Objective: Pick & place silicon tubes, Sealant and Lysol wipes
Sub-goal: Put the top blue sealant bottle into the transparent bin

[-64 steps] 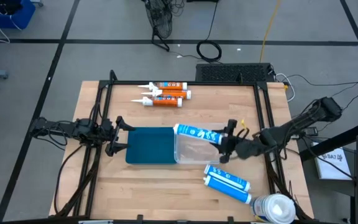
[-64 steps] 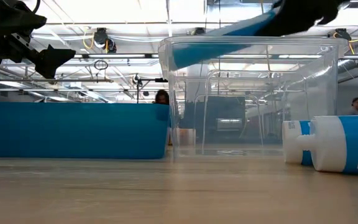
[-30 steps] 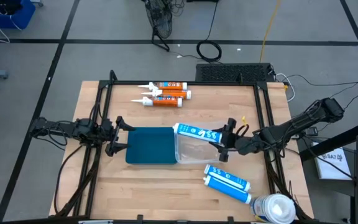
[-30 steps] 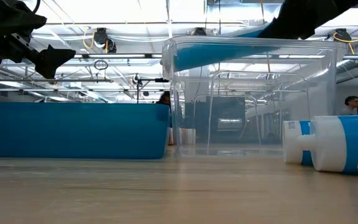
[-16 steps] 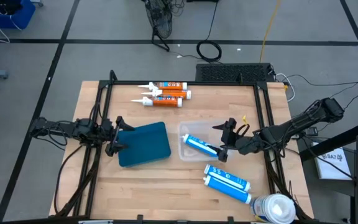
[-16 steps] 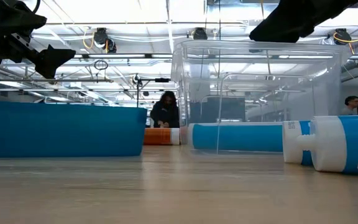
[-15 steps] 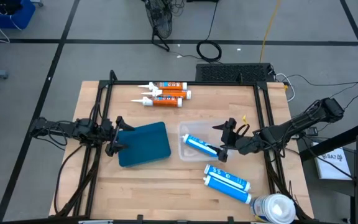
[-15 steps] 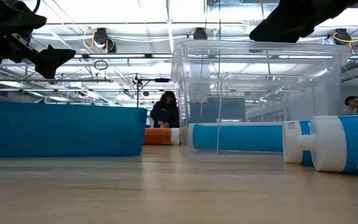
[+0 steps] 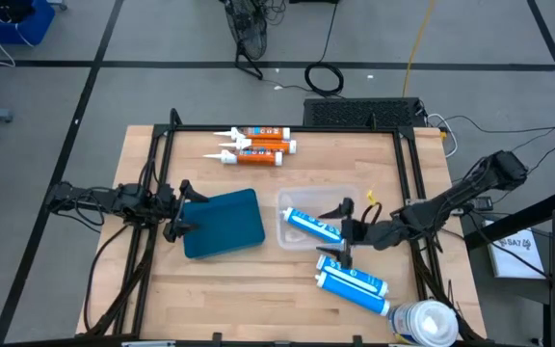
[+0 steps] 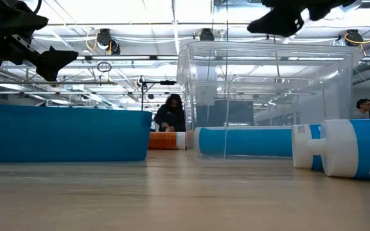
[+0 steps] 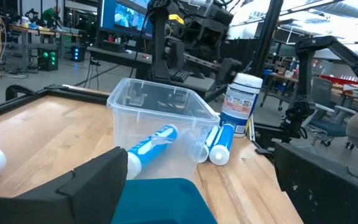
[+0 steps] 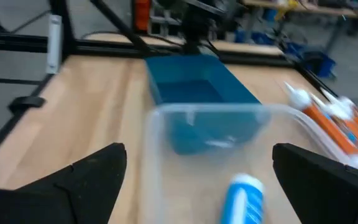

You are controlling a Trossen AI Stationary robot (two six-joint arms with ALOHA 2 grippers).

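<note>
A blue-and-white tube [image 9: 308, 225] lies on the floor of a clear plastic bin [image 9: 352, 198] in the middle of the table. Two more blue-and-white tubes [image 9: 355, 284] lie side by side on the table nearer the front. The Lysol wipes canister [image 9: 427, 323] stands at the near right corner. Several orange tubes [image 9: 258, 146] lie at the far edge. My right gripper [image 9: 342, 231] hangs open above the bin's right rim and holds nothing. My left gripper [image 9: 186, 209] is open, raised over the left end of a blue open bin.
The blue bin stands on the table, slightly askew, left of the clear bin with a gap between them. Black frame rails [image 9: 157, 173] run along the table's left and right sides. People [image 10: 171, 115] show in the room beyond. Bare wood lies at the near left.
My right gripper has opened and let go of the blue-and-white tube, which has fallen from the bin's rim onto its floor. The gripper has then moved a little toward the near edge. The blue bin has slid left and turned slightly, leaving a gap to the clear bin.
</note>
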